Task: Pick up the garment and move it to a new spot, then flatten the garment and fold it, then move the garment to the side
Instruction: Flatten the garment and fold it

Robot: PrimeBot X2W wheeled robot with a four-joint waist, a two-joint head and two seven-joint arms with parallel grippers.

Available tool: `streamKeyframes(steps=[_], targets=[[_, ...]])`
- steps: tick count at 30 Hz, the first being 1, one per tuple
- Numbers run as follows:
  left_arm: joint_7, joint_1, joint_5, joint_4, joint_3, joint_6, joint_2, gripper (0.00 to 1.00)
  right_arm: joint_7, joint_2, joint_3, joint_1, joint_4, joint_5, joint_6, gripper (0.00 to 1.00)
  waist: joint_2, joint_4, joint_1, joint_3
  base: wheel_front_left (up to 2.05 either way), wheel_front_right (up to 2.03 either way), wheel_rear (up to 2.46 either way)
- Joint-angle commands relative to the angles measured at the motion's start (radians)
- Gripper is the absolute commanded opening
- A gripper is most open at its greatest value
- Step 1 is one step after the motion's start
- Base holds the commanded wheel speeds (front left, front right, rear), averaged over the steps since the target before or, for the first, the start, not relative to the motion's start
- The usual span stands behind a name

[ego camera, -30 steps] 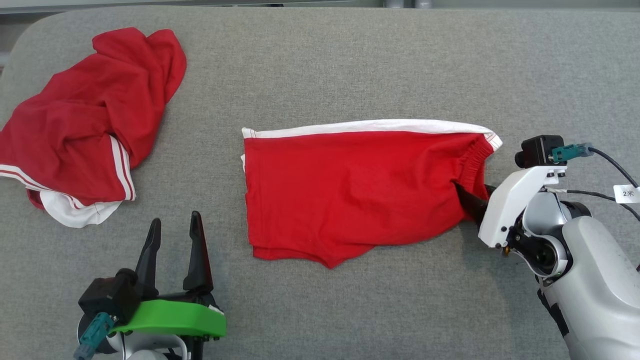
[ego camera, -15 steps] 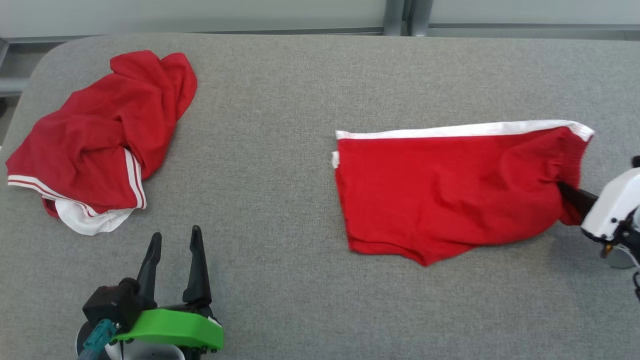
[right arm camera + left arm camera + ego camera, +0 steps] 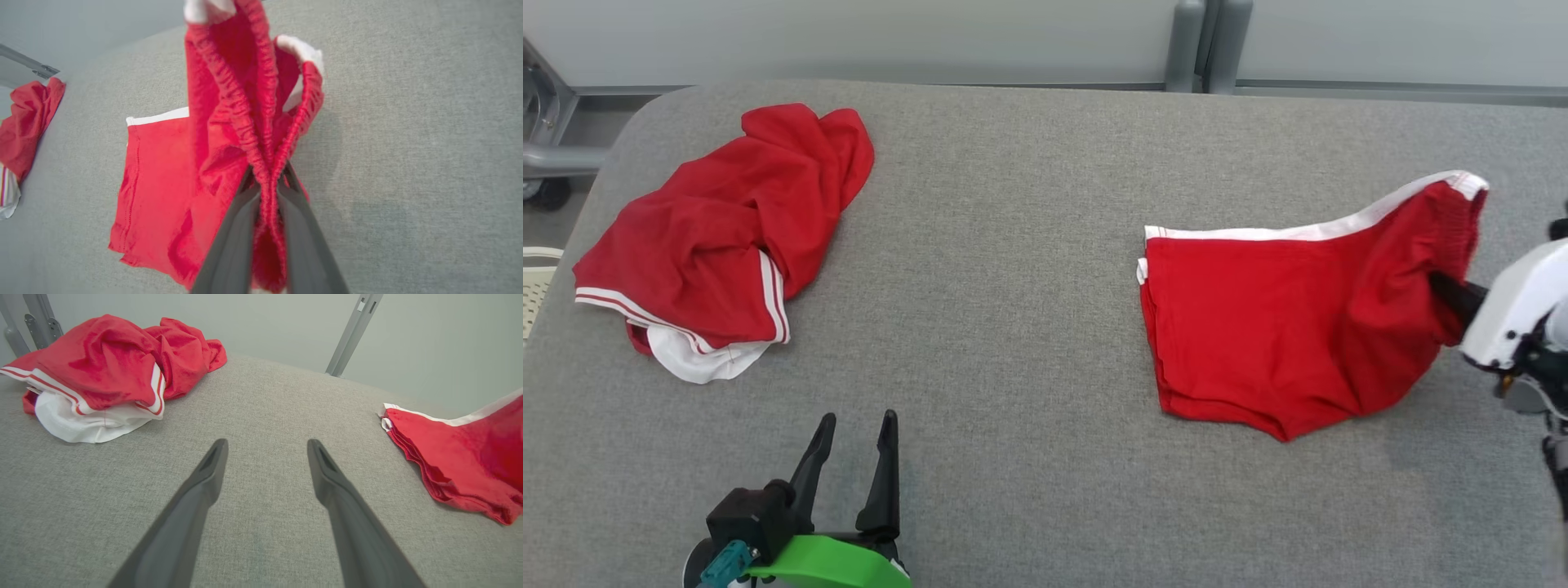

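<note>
Since a second ago our right gripper (image 3: 1442, 286) has dragged the folded, white-edged red shorts (image 3: 1258, 335) rightward across the grey felt-covered table (image 3: 1013, 245), so the gap to the crumpled red-and-white garment heap (image 3: 719, 237) at the far left is much wider now; the head camera has also swung, which accounts for the rest of the shift in that view. We see the shorts lying right of the table's middle, most of the cloth flat on the felt, while the end with the gathered elastic waistband (image 3: 241, 110) is raised off the surface and tilts up toward the gripper. In the right wrist view the two dark fingers are clenched on that waistband, several layers of ruffled red cloth bunched between them, and a white corner of the trim stands above. The white stripe (image 3: 1258, 232) runs along the far edge of the shorts and climbs toward the lifted corner. Our left gripper (image 3: 853, 426) hangs at the near left, well apart from both pieces of cloth; its fingers are spread with bare felt between them and nothing in their grip. The garment heap sits near the table's far left corner, white cloth showing at its near side. Two grey metal posts (image 3: 1209, 45) rise behind the table against a pale wall (image 3: 849, 41).
</note>
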Motion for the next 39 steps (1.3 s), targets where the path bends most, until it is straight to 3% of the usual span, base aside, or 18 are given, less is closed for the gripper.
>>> streamKeyframes(steps=[1, 7, 14, 15, 17, 18, 19, 20, 27, 32, 39], targets=[[-0.006, 0.000, 0.011, 0.010, 0.003, -0.007, 0.001, 1.00, 0.030, 0.044, 0.014, -0.008, -0.027, -0.027, 0.001, 0.00, 0.0081, 0.009, -0.0001, -0.008, 0.00, 0.00, 0.00], [-0.007, -0.011, 0.028, 0.041, 0.016, -0.026, -0.014, 1.00, 0.115, 0.216, 0.103, -0.006, -0.101, -0.169, 0.001, 0.00, 0.0081, 0.018, -0.0001, -0.010, 0.00, 0.00, 0.00], [-0.009, -0.038, 0.041, 0.070, 0.021, -0.050, -0.036, 1.00, 0.061, 0.278, 0.170, -0.030, -0.013, -0.293, 0.001, 0.00, 0.0081, 0.044, -0.0001, 0.000, 0.00, 0.00, 0.00], [-0.009, -0.041, 0.043, 0.072, 0.025, -0.050, -0.038, 1.00, 0.049, 0.279, 0.173, -0.035, -0.002, -0.299, 0.001, 0.20, 0.0081, 0.047, -0.0001, 0.001, 0.00, 0.00, 0.00], [-0.008, -0.044, 0.048, 0.077, 0.032, -0.054, -0.043, 1.00, 0.029, 0.281, 0.188, -0.043, 0.021, -0.307, 0.001, 0.24, 0.0081, 0.050, -0.0001, 0.003, 0.00, 0.00, 0.00], [-0.008, -0.044, 0.049, 0.081, 0.036, -0.056, -0.046, 1.00, 0.019, 0.282, 0.197, -0.046, 0.031, -0.309, 0.001, 0.32, 0.0081, 0.050, -0.0001, 0.003, 0.00, 0.00, 0.00], [-0.008, -0.042, 0.050, 0.084, 0.040, -0.058, -0.049, 1.00, 0.004, 0.283, 0.209, -0.051, 0.038, -0.308, 0.001, 0.53, 0.0081, 0.049, -0.0001, 0.004, 0.00, 0.00, 0.00], [-0.008, -0.039, 0.052, 0.086, 0.043, -0.059, -0.053, 1.00, -0.014, 0.283, 0.216, -0.056, 0.047, -0.295, 0.001, 1.00, 0.0081, 0.047, -0.0001, 0.004, 0.00, 0.00, 0.00], [-0.008, -0.020, 0.067, 0.102, 0.051, -0.063, -0.067, 1.00, -0.116, 0.283, 0.294, -0.083, 0.077, -0.204, 0.001, 1.00, 0.0081, 0.027, -0.0001, -0.004, 0.00, 0.00, 0.00], [-0.008, -0.010, 0.071, 0.100, 0.064, -0.064, -0.066, 1.00, -0.185, 0.283, 0.322, -0.072, 0.002, -0.110, 0.001, 1.00, 0.0081, 0.008, -0.0001, -0.015, 0.00, 0.00, 0.00], [-0.008, 0.017, 0.081, 0.066, 0.087, -0.059, -0.072, 1.00, -0.153, 0.237, 0.205, 0.028, -0.147, -0.159, 0.001, 1.00, 0.0081, -0.022, -0.0001, -0.001, 0.00, 0.00, 0.00]])
